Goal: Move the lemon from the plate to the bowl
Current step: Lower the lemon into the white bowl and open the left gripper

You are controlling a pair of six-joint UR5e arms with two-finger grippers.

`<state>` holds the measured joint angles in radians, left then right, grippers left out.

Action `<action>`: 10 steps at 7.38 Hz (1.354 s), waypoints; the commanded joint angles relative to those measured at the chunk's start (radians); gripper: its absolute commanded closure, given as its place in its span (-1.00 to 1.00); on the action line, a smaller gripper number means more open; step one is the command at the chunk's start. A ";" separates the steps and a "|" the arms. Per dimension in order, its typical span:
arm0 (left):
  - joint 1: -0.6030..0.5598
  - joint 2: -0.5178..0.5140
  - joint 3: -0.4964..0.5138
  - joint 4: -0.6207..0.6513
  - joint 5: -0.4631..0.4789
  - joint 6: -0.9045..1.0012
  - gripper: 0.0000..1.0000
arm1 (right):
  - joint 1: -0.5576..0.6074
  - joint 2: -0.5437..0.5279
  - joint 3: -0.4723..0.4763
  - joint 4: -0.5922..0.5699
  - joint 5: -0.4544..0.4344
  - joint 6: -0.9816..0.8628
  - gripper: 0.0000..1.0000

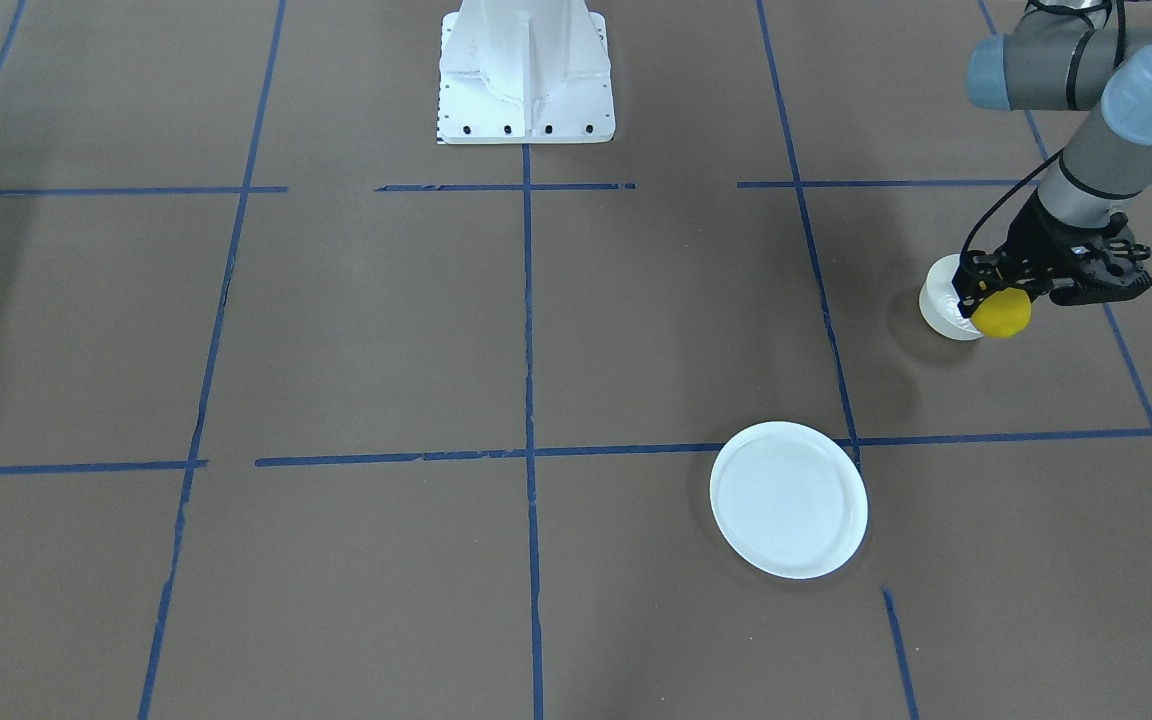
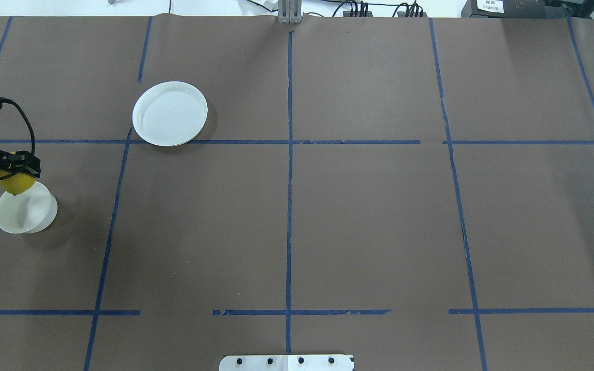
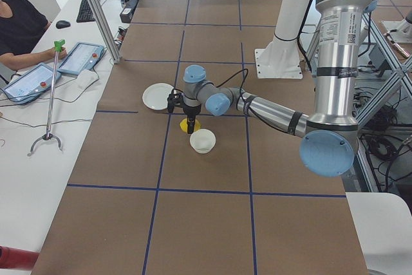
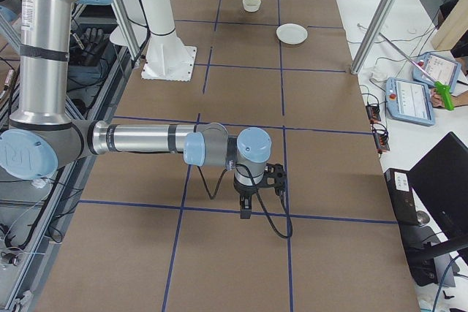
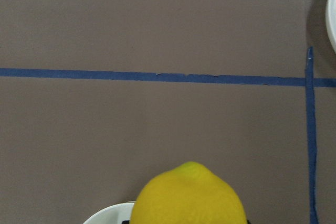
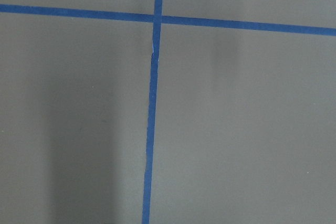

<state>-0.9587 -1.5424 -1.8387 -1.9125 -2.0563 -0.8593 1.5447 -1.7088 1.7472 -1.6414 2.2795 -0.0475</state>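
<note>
- Nearest the robot's base: bowl point(image 2: 23, 212), upright on the brown surface point(image 2: 369, 216), nothing seen inside.
- Just beyond, at the bowl's far rim: lemon point(image 2: 16, 184), clamped in the left pincer point(image 2: 18, 172), black fingers drawn narrow onto its sides.
- Farther out, well apart from both: plate point(image 2: 169, 113), lying flat and bare.
- Judged late in the task. Done: lifting off the plate and carrying across. Left to do: centring over the bowl, opening the pincer, dropping the lemon in.
- Left wrist view, closest of all: lemon filling the lower edge, a sliver of bowl rim under it at lower left, a sliver of plate at the upper right edge. No fingers shown there.
- Front-facing view: fingers plainly wrapped over the lemon's top, with the lemon overlapping the bowl's plate-side wall. Half cut off at the overhead view's edge.
- Left side view: lemon low and on the plate side of the bowl, not above its middle. Cannot tell whether clear of the rim.
- Right side view alone: right pincer point(image 4: 246, 213), pointing down by a blue tape point(image 6: 152, 103) line, well apart from everything in the task. Cannot tell whether wide or narrow.
- Right wrist view: only surface and crossing tape.
</note>
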 commanded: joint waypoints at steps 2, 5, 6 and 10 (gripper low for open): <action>0.009 0.071 0.035 -0.120 -0.004 -0.001 1.00 | 0.000 0.000 0.000 0.000 0.000 0.000 -1.00; 0.038 0.073 0.041 -0.117 -0.007 0.002 1.00 | 0.000 0.000 0.000 0.000 0.000 0.000 -1.00; 0.049 0.071 0.053 -0.119 -0.007 0.003 1.00 | 0.000 0.000 0.000 0.000 0.000 0.000 -1.00; 0.054 0.071 0.053 -0.119 -0.008 0.009 -1.00 | 0.000 0.000 0.000 0.000 0.000 0.000 -1.00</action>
<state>-0.9058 -1.4709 -1.7851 -2.0310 -2.0645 -0.8508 1.5447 -1.7088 1.7472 -1.6414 2.2795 -0.0475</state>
